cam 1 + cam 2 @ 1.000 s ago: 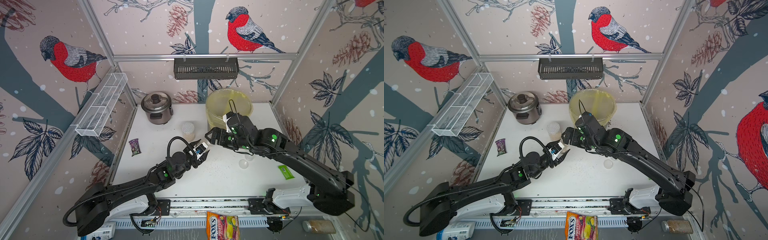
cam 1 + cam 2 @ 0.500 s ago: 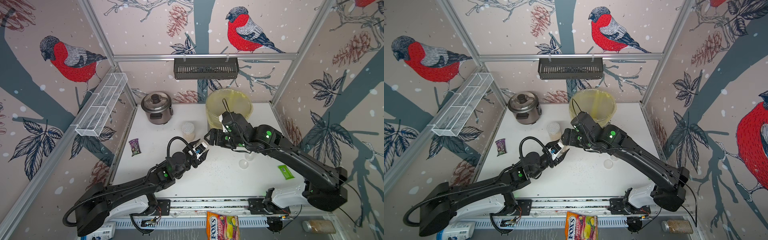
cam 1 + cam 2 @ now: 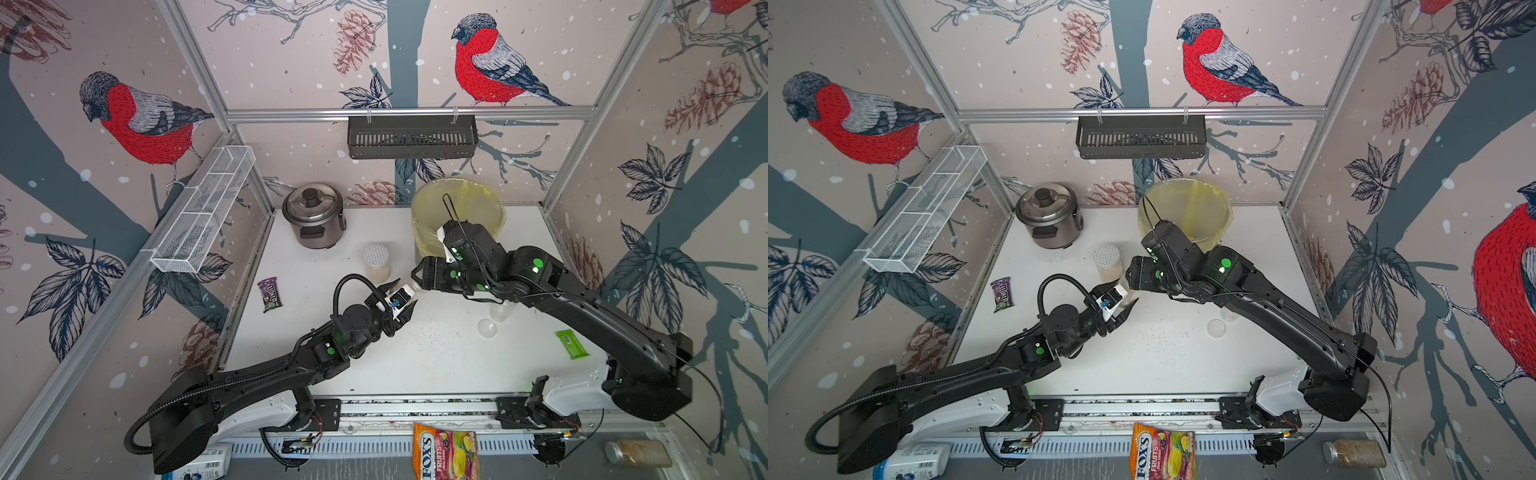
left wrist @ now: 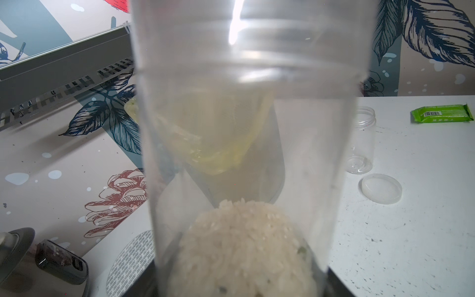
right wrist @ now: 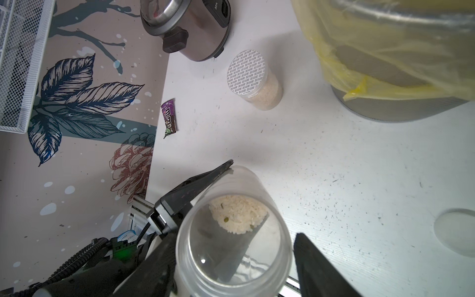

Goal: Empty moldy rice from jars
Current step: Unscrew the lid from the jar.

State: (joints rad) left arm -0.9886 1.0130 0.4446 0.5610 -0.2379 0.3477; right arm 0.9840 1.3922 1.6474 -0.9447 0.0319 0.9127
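Nearest me on the table (image 3: 436, 365), an empty clear jar (image 4: 361, 141) stands uncapped, its loose lid (image 4: 381, 189) flat beside it. Just beyond, the left gripper's (image 3: 399, 301) jaws clench a jar (image 5: 231, 205) held roughly upright, moldy rice (image 5: 239, 217) clumped at its base. The right gripper's (image 3: 417, 277) jaws straddle its top end, slightly apart. Farther back stand a silver-lidded jar (image 3: 376, 262) of grains and the yellow-bagged bin (image 3: 457, 208).

Candy bag (image 3: 1163, 453) below front rail: "FOX'S", "FRUITS". Purple packet (image 5: 169, 118) on surface (image 3: 436, 361) near left wall: "m&m's" logo. Green wrapper (image 4: 440, 113) on surface: barcode visible, print too small to read.
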